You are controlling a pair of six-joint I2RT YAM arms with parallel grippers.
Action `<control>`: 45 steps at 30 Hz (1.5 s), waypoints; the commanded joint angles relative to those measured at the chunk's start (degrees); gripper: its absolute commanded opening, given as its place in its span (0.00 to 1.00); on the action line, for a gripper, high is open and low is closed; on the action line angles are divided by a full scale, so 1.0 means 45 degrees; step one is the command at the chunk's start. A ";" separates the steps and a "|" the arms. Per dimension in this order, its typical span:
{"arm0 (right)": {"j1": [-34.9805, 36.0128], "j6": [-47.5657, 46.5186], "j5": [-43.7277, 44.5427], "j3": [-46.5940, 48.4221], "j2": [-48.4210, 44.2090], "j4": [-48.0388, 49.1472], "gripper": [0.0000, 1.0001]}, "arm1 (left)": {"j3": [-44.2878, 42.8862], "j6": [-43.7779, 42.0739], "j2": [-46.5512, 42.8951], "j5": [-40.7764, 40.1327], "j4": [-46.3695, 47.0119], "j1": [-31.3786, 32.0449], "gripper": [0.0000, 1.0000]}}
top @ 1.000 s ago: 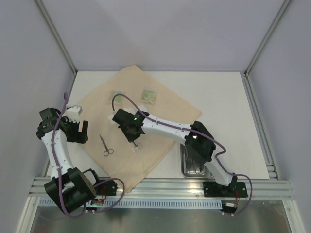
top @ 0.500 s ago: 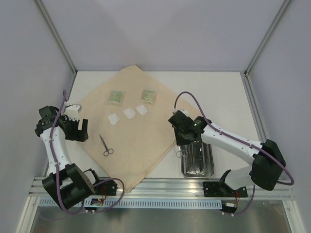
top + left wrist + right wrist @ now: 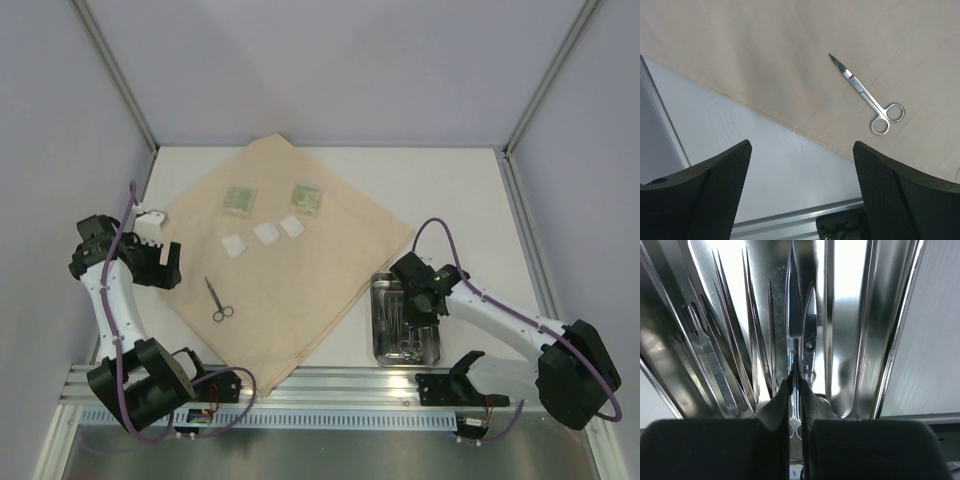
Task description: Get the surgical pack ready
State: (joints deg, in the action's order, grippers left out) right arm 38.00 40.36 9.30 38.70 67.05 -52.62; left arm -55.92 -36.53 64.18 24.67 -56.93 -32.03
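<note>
The tan cloth (image 3: 300, 270) lies spread flat, with two green packets (image 3: 240, 199), three white pads (image 3: 266, 233) and one pair of small scissors (image 3: 216, 300) on it. The steel tray (image 3: 378, 350) stands right of the cloth. My right gripper (image 3: 412, 300) is low inside the tray (image 3: 875, 315), shut (image 3: 795, 382) on a second pair of scissors (image 3: 794, 315), which lies beside tweezers (image 3: 715, 370). My left gripper (image 3: 157, 266) is open and empty over the cloth's left edge; in its wrist view (image 3: 801, 155) the first scissors (image 3: 865, 95) lie ahead to the right.
The cloth's near-left edge (image 3: 740, 100) runs diagonally across the white table (image 3: 765, 165). An aluminium rail (image 3: 330, 380) borders the table's near edge. Grey walls with metal posts (image 3: 115, 75) enclose the left, back and right.
My right arm has swung from over the cloth's middle to the tray, carrying a pair of scissors down into it. My left arm has barely moved.
</note>
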 commanded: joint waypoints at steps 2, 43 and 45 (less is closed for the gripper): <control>-0.0026 0.0152 0.0140 -0.0064 0.0159 0.0248 0.01 | -0.0249 -0.0475 -0.0298 0.0417 -0.0104 -0.0128 0.93; 0.5169 -0.1430 0.2171 1.2324 0.8949 0.2061 0.50 | -0.2143 0.2040 0.2396 -0.0381 -0.2117 0.1601 0.69; 0.5169 -0.1332 0.2404 1.1775 0.8657 0.2317 0.49 | -0.2027 0.2550 0.2785 -0.1373 -0.1843 0.2524 0.68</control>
State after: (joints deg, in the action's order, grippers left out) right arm 61.54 33.58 18.11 94.63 109.16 -47.07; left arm -64.55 -30.81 74.41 20.51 -64.42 -25.93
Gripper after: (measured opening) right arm 0.499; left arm 0.685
